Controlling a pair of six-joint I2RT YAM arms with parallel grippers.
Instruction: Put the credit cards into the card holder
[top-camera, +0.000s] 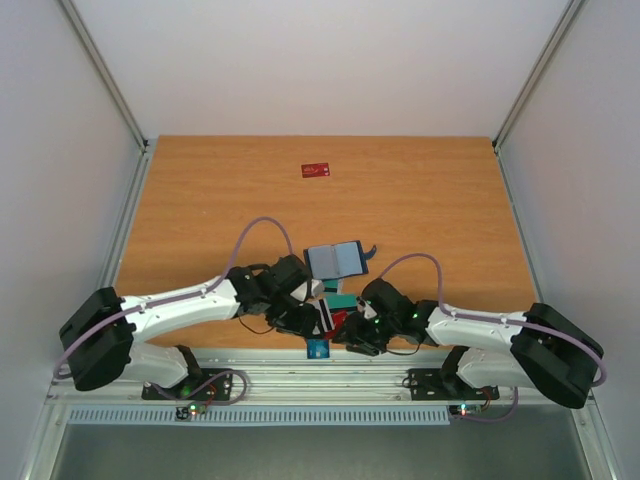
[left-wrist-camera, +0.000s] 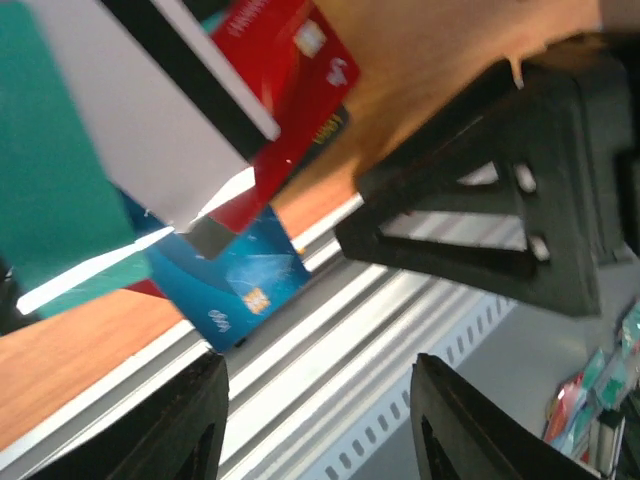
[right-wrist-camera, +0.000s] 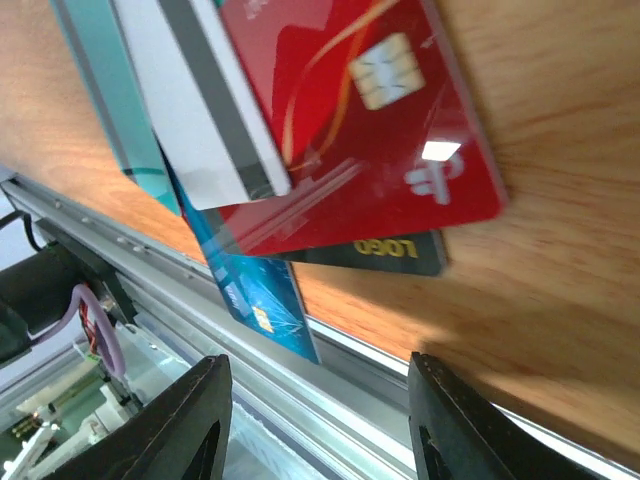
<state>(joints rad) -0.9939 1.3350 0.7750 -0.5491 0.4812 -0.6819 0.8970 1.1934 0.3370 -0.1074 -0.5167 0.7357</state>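
At near edge of bench (top-camera: 200, 200), between the two arms, most of the cards (top-camera: 335, 312) lie in a loose overlapping pile. White card (left-wrist-camera: 160, 120) with black stripe is on top, covering part of teal card (left-wrist-camera: 40, 180) and part of red card (right-wrist-camera: 370, 130). Red card is chip side up and lies over dark card (right-wrist-camera: 390, 250), of which only an edge with gold lettering shows. Blue card (left-wrist-camera: 235, 280), chip side up, is lowest and sticks out past bench edge over metal rail (left-wrist-camera: 380, 330). Another red card (top-camera: 315, 170) lies alone on far side of bench, well apart from everything else. Holder (top-camera: 335, 260) lies unfolded, grey-blue inside up, just beyond pile toward mid bench, near left arm's wrist; looks apart from pile, no card visible in it. Left tool (left-wrist-camera: 318, 400) hangs low over near edge just beside pile, jaws apart, nothing between them. Right tool (right-wrist-camera: 315, 400) comes from the other side, also low over pile at bench edge, jaws apart and empty, facing left tool at close range. Neither tool touches a card as far as wrist views show.
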